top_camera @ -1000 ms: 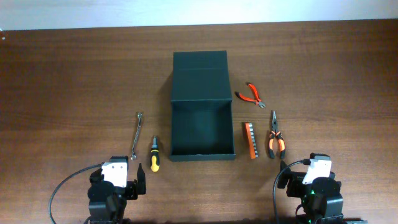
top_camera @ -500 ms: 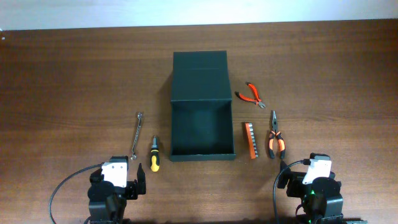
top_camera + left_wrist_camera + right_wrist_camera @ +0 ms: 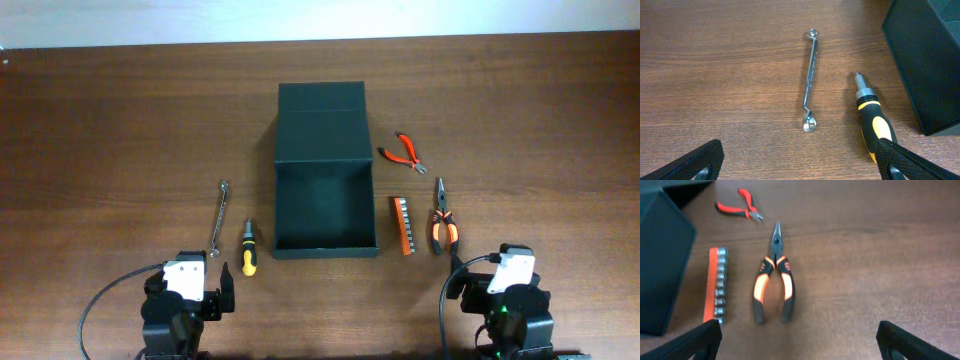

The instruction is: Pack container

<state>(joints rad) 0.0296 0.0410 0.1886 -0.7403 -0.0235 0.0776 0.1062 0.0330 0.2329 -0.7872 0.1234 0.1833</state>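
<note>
The dark green-black container [image 3: 325, 205] lies open at the table's middle, its hinged lid [image 3: 322, 106] flat behind it. Its corner shows in the left wrist view [image 3: 927, 60] and in the right wrist view [image 3: 660, 260]. Left of it lie a silver wrench [image 3: 220, 213] [image 3: 811, 80] and a yellow-black screwdriver [image 3: 247, 249] [image 3: 872, 127]. Right of it lie an orange socket rail [image 3: 402, 225] [image 3: 716, 285], orange-black long-nose pliers [image 3: 441, 218] [image 3: 773, 282] and small red cutters [image 3: 403, 150] [image 3: 740, 206]. My left gripper [image 3: 800, 167] is open and empty near the front edge, just in front of the screwdriver. My right gripper [image 3: 800, 345] is open and empty, in front of the pliers.
The brown wooden table [image 3: 120, 120] ends at a pale wall strip at the back. Both arm bases [image 3: 185, 305] [image 3: 505, 300] sit at the front edge with cables trailing.
The right arm has shifted very slightly; the right wrist view is blurred. Nothing else has moved.
</note>
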